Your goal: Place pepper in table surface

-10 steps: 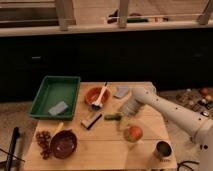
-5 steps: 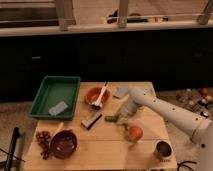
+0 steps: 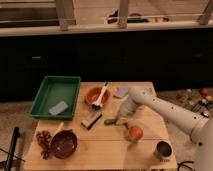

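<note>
While the pepper [image 3: 111,121] lies on the table surface [image 3: 107,145], the fingers' state is unclear.

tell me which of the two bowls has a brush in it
The orange bowl near the green tray, left of the gripper; the dark red bowl holds none.

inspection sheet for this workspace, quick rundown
surface: table surface, light wood planks
job's things: pepper lying on the wood beside the gripper
clutter: green tray holding a grey block; orange bowl with brush; dark bowl; orange fruit; can
grippers: gripper low at the table's middle, by the pepper
cables: a black one near the can
surroundings: dark cabinets behind
</note>
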Robot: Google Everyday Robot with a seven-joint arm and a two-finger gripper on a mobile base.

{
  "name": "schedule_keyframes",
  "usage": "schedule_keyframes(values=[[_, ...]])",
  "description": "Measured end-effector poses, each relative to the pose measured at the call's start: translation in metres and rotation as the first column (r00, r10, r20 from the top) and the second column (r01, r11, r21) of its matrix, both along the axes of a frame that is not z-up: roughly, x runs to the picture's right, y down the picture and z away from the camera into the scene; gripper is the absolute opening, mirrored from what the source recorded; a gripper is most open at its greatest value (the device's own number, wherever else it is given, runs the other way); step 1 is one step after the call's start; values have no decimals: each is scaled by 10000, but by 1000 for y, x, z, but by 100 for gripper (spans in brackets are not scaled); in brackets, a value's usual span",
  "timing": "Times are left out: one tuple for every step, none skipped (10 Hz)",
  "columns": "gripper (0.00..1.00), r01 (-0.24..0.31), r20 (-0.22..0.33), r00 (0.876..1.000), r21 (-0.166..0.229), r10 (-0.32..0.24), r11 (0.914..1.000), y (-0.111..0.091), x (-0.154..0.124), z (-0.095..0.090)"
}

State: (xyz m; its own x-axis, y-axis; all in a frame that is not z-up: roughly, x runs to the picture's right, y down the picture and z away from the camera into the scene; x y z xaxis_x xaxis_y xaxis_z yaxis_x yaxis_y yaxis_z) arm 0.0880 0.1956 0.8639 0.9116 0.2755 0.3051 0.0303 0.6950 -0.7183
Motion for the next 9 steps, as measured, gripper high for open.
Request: schedule_keyframes(values=[[0,-26,84,10000,-23,27,10000,-5,-1,-1],[0,3,196,9998,-43,-2,10000,-11,-3,-3],[0,-3,249,9997,-56,5,10000,-15,-3,-4],[0,-36,305,9995,-63,38,10000,-19,-1,-5],[0,-44,374,9993,-72,46,10000,-22,-1,-6],[0,-54,466,9989,-62,57,10000,-26,-2,-7],[0,-52,554,9984,-48,55,10000,-31,-3,-9],[0,-16,643,9979,-41,18,10000,-36,-3,-12],[0,13,743,9972,-14,-12,10000,-41,-2,-16]])
